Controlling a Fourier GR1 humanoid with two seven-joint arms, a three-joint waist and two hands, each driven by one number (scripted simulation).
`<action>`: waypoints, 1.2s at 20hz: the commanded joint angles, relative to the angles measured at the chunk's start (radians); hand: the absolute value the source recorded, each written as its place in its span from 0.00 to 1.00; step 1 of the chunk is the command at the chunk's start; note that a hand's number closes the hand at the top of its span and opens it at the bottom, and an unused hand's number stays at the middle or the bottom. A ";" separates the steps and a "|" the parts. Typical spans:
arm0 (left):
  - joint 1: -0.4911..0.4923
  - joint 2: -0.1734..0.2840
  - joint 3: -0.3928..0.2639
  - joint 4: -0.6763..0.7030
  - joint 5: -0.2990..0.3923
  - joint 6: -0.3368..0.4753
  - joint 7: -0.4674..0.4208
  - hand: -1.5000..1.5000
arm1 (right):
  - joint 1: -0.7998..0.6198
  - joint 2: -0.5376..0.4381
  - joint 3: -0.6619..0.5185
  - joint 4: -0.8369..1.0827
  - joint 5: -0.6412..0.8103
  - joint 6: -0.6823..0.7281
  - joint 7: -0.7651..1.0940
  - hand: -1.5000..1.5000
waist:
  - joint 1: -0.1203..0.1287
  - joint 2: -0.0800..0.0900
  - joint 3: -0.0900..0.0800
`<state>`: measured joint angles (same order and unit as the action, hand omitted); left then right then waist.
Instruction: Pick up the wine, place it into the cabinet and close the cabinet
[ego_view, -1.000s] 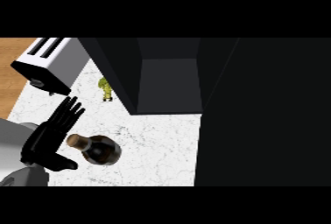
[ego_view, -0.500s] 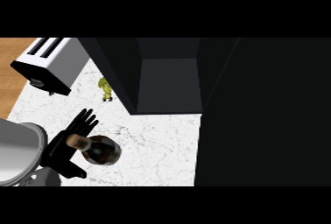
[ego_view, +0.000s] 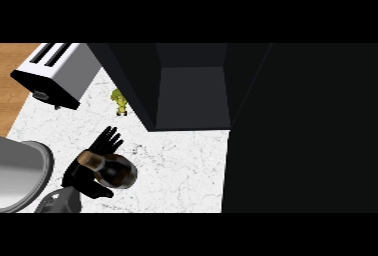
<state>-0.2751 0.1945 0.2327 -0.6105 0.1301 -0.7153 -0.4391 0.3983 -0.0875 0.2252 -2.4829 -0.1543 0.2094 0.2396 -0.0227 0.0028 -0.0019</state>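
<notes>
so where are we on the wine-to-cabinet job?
Early stage. Done: only the approach; the left hand is at the wine bottle on the white counter, though whether its fingers have closed on it can't be seen. In hand: the grasp. Left: lifting the bottle, placing it in the open cabinet and closing it. The right hand isn't visible.

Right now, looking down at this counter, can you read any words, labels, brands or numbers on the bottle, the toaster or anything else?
None can be read.
Wine bottle: seen from above, with the left hand behind it; no label shows.
Toaster: no writing, only slots and a dark knob.
Cabinet: plain dark surfaces, no sign.
Small green object: no text.
</notes>
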 joint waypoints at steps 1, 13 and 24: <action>-0.080 0.027 0.027 0.110 0.026 -0.100 -0.061 0.00 | -0.022 0.013 0.026 -0.126 -0.048 -0.038 0.094 0.00 | 0.004 0.001 -0.001; -0.153 -0.022 -0.002 0.242 0.014 -0.149 -0.119 1.00 | 0.008 0.017 0.032 -0.076 -0.066 0.004 0.036 0.00 | -0.011 0.003 -0.001; -0.052 -0.062 -0.101 0.059 -0.092 0.013 -0.315 1.00 | 0.037 0.016 0.053 -0.095 -0.014 -0.013 0.045 0.00 | 0.007 -0.004 0.000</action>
<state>-0.3546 0.1404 0.1521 -0.4901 0.0774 -0.6973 -0.5721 0.3927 -0.0623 0.2743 -2.4682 -0.1275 0.2005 0.2439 -0.0176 0.0011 -0.0023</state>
